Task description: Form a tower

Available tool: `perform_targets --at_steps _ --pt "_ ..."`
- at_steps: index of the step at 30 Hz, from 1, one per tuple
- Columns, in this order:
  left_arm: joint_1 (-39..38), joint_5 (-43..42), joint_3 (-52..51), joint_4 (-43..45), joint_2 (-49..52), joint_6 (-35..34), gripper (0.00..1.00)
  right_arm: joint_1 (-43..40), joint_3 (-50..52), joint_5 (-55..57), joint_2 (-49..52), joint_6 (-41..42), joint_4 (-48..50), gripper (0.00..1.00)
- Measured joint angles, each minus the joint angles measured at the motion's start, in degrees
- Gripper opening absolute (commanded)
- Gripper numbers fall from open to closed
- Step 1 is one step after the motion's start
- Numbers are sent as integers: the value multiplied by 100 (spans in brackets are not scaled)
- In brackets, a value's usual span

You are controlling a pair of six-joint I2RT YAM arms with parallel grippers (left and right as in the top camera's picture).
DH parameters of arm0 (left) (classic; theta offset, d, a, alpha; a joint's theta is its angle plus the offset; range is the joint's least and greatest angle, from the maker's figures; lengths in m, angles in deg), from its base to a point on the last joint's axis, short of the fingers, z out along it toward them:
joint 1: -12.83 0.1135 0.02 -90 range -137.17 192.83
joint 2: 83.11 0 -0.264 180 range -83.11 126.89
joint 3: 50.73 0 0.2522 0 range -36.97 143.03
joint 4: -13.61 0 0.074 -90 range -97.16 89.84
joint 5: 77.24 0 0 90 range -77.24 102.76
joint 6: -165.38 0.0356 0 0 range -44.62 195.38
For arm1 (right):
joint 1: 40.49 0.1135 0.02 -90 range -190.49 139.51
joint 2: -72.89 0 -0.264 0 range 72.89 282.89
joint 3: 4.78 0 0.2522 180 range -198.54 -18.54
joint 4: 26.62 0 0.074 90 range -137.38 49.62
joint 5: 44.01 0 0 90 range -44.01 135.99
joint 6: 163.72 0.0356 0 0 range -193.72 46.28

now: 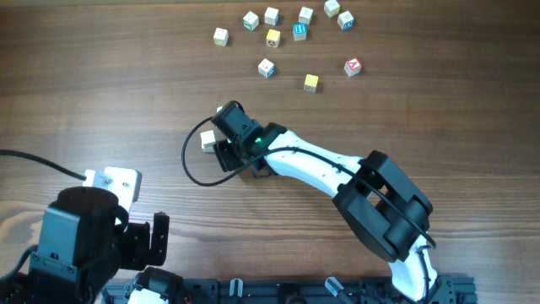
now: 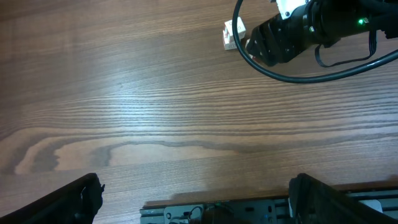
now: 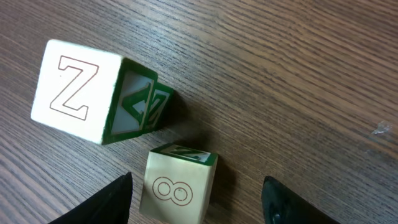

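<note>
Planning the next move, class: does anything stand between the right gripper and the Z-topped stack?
Yes: a loose double-loop cube lies between the open fingers of the right gripper, just short of the stack.

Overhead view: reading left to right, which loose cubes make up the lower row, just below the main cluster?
white cube with a blue mark → yellow cube → red-and-white A cube
</note>
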Motion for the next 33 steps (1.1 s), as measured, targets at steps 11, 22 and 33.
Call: perform_targets --at_steps 11,22,33 --pt "0 0 0 0 0 0 100 -11 -52 -72 -31 223 -376 22" --pt "0 0 0 2 0 0 100 -1019 -39 -621 -949 811 -2240 34" --pt "0 0 0 0 0 0 100 -1281 -26 -1755 -1123 782 -2339 59"
